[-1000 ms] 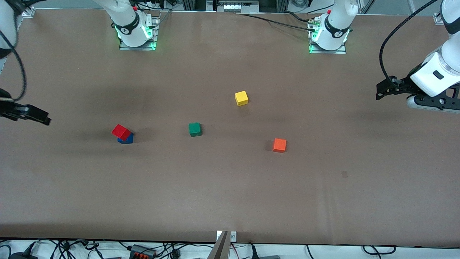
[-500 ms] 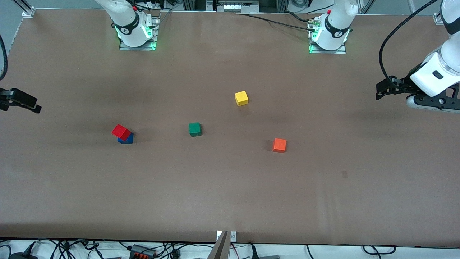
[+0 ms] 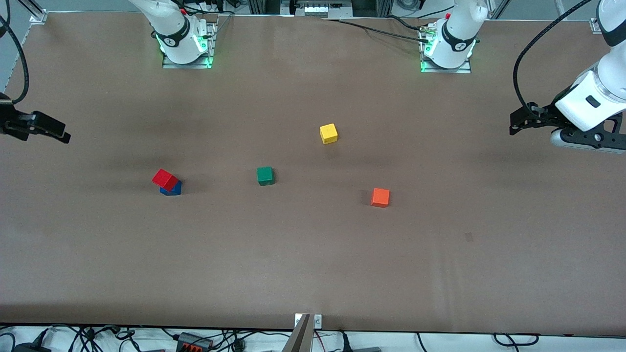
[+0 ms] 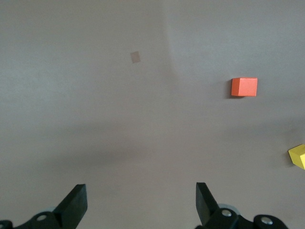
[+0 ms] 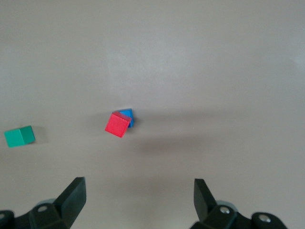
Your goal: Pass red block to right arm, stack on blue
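Red block (image 3: 164,179) sits askew on blue (image 3: 173,189), well apart from both arms' spread, empty jaws.

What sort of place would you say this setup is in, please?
Probably a robotics lab bench: two arm bases bolted along the brown table, small practice cubes such as the red block on the blue cube, and loose cables along the edge.

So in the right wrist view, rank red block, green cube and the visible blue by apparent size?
1. Red block, largest; it sits atop, nearer the camera.
2. Green cube, slightly smaller.
3. Blue cube, mostly hidden under red.
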